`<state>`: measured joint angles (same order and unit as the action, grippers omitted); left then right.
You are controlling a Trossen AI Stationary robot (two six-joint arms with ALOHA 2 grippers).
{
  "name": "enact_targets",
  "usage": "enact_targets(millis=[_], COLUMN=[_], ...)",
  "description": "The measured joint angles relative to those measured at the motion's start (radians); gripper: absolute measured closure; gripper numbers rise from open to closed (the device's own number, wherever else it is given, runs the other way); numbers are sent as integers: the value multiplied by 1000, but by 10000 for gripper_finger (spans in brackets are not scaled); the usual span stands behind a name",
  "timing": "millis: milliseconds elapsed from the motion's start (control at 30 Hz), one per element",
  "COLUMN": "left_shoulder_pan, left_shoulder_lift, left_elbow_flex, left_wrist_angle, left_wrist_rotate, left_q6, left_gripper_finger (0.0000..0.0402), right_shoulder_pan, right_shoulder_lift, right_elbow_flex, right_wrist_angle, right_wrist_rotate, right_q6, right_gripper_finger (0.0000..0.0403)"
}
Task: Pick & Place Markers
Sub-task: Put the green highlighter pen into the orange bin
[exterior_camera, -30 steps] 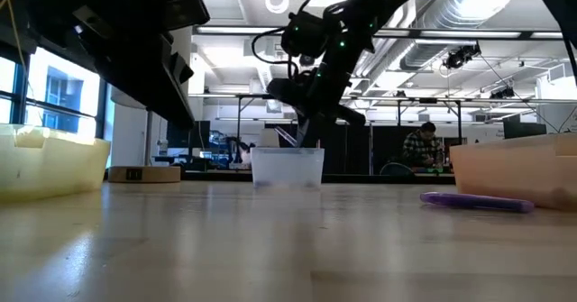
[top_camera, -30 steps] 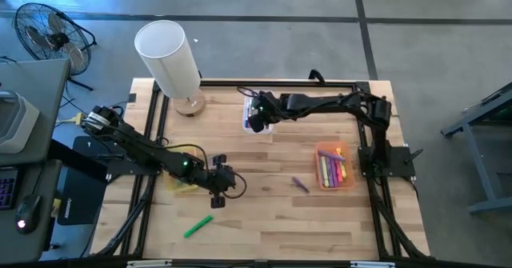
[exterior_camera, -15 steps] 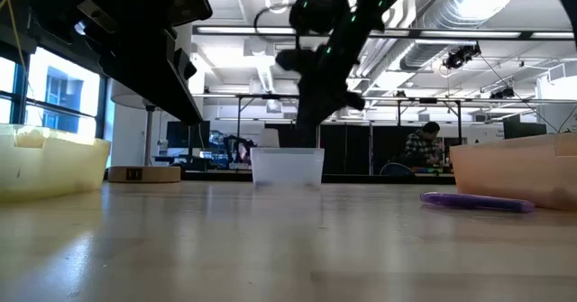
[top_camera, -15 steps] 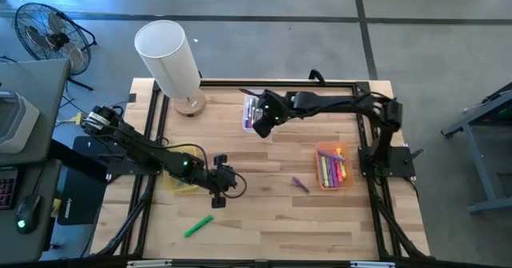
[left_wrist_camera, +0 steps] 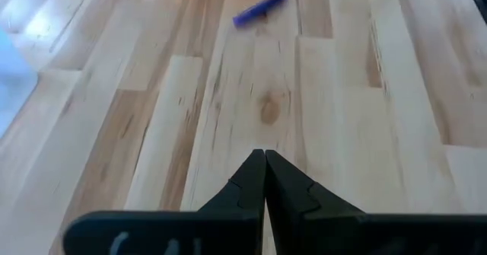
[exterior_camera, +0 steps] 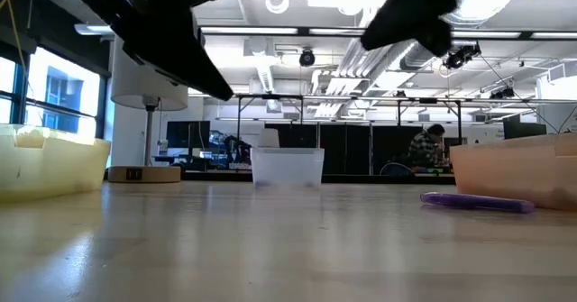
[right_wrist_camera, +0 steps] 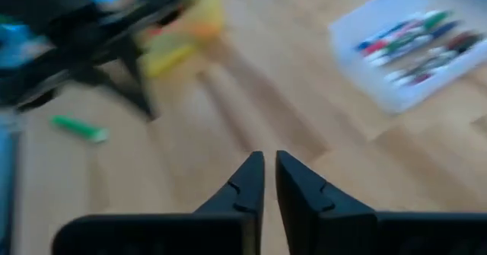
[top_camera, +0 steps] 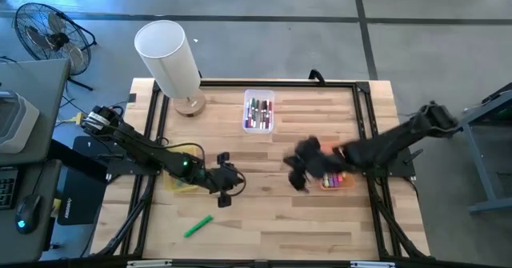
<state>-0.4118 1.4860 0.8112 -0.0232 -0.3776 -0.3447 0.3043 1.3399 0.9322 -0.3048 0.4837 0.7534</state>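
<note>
Several markers lie in the clear bin at the table's far edge. More markers show in the orange bin, half hidden by my right arm. A green marker lies flat near the near edge. A purple marker lies flat beside the orange bin, hidden in the high view by my right gripper. That gripper hangs blurred above it, fingers a narrow gap apart and empty. My left gripper is shut and empty over bare wood, next to the yellow bin.
A white cylindrical lamp on a wooden base stands at the far left corner. The yellow bin sits left, the clear bin far centre, the orange bin right. A black frame runs along the table's edges.
My right gripper has swung fast from over the clear bin at the far edge toward the near right, ending above the purple marker beside the orange bin. The markers in the clear bin are now uncovered. My left gripper has edged slightly toward the right.
</note>
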Motion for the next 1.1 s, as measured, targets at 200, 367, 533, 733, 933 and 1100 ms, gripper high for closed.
enact_targets(millis=[200, 367, 533, 733, 933, 1100], left_shoulder_pan=[0, 0, -38, -141, -238, -328], left_shoulder_lift=[35, 79, 102, 102, 102, 110], left_elbow_flex=[0, 1, 63, 229, 346, 350], left_wrist_angle=[23, 42, -61, -386, -691, -788], left_wrist_rotate=[-18, -50, 0, -58, 5, 128], left_q6=[6, 6, -22, -224, -611, -784], left_gripper_finger=[333, 261, 242, 241, 241, 241], right_shoulder_pan=[234, 337, 382, 402, 406, 406], right_shoulder_lift=[3, 110, 219, 257, 252, 252], right_elbow_flex=[-196, -208, -173, -161, -160, -160], right_wrist_angle=[396, 539, 553, 550, 551, 551], right_wrist_rotate=[209, 357, 373, 336, 333, 329], right_q6=[-2, -28, 6, -9, -20, -36], right_gripper_finger=[399, 402, 402, 402, 401, 402])
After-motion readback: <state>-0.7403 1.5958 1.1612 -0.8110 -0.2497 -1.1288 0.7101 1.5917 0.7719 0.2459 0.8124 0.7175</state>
